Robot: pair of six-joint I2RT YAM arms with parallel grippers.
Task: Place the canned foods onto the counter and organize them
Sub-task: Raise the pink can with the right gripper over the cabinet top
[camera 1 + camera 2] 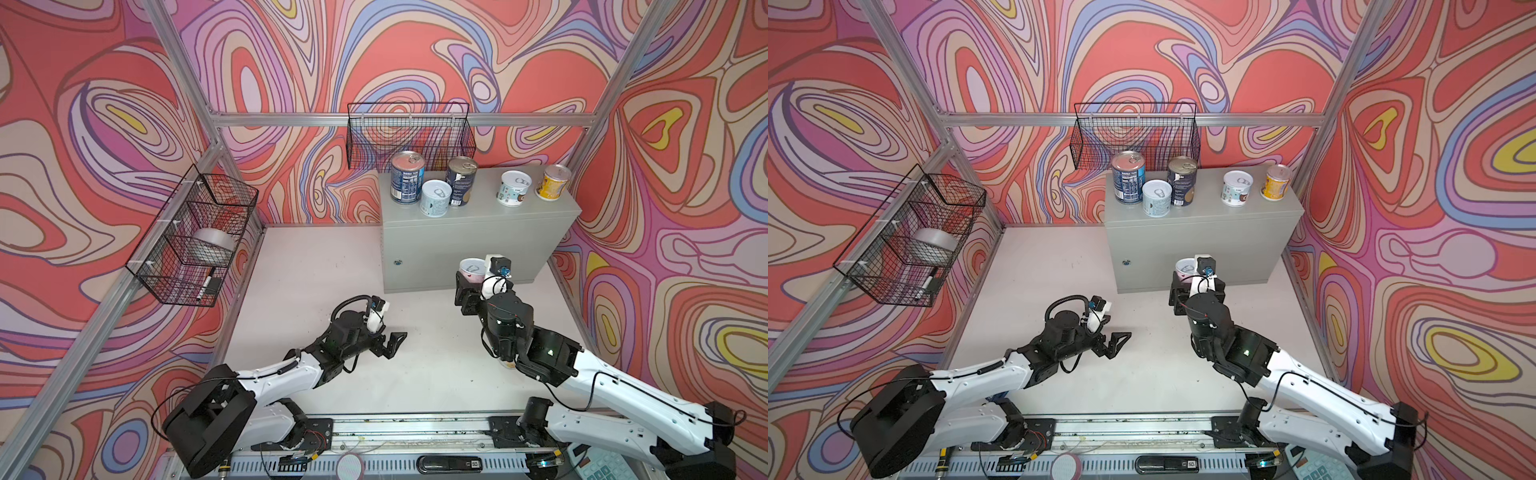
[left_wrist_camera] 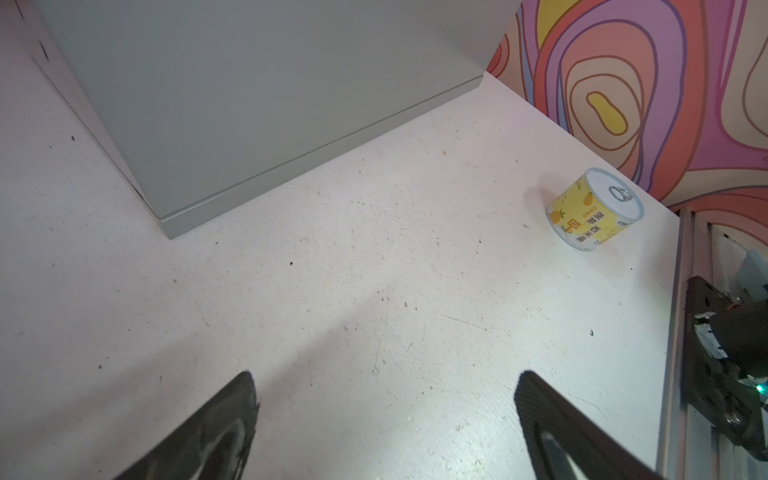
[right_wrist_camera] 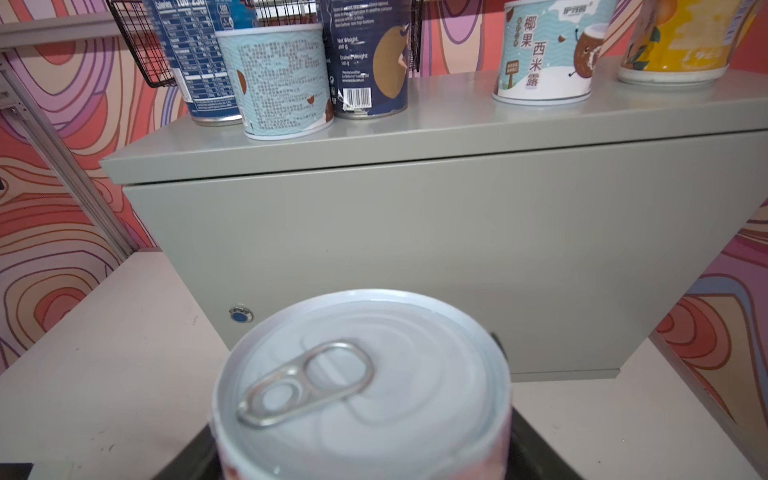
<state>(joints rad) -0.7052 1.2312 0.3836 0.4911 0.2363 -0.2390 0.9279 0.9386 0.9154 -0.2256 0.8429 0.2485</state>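
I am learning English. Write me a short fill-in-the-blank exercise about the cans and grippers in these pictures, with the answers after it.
___ cans stand on the counter.
The right gripper holds the pink can; the open left gripper holds ___.
The silver tape roll lies in the wire basket on the ___ wall.
Answers: five; nothing; left.

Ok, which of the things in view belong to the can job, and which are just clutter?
Job: counter; dark blue cans, pale blue can, white-teal can, yellow can on it; pink can in right gripper; pineapple can on table.
Lying about: wire baskets, tape roll, marker.
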